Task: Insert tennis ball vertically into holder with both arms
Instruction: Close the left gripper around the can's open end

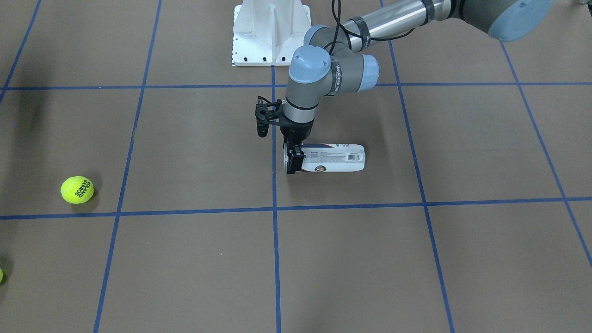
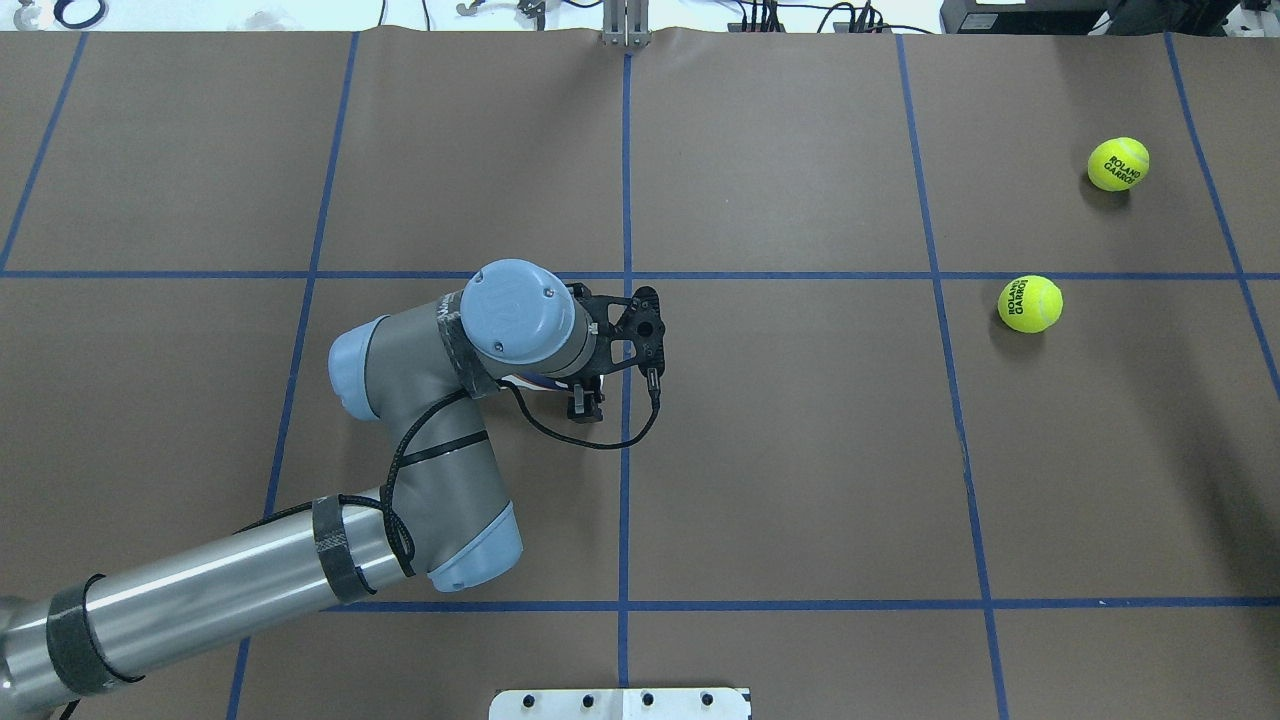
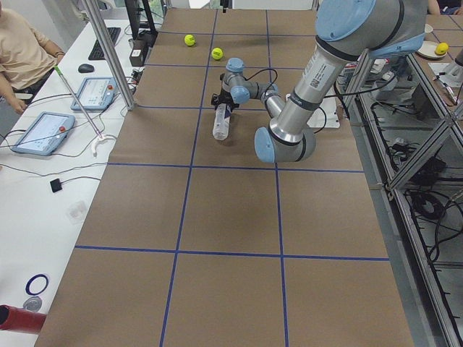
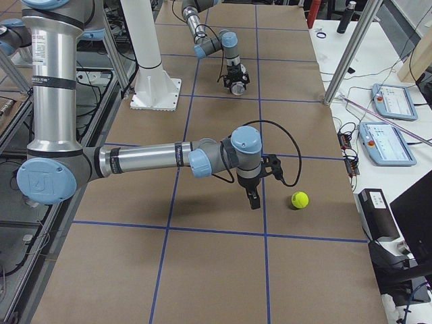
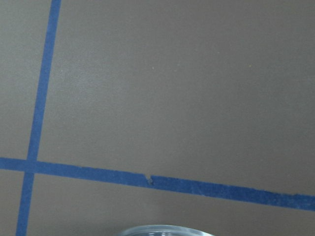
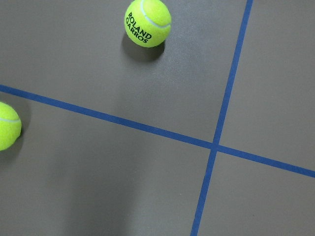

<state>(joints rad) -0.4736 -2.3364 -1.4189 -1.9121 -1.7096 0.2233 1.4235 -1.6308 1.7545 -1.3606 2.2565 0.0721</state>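
Your table point(image 1: 185, 138) is covered in brown paper and marked into large squares by blue tape lines point(image 1: 274, 259). The holder point(image 1: 333, 158) lies on its side on the paper, its long axis running across the robot's front. One end sits just beside the centre tape line and the rest lies on the robot's left of it. Well apart, on the robot's right half, you have a tennis ball point(image 1: 77, 189) resting inside a square, its black print showing. A second ball point(image 2: 1118, 164) lies farther from the robot, nearer the table's end. The white pedestal base point(image 1: 272, 32) stands at the robot's edge, astride the centre line.
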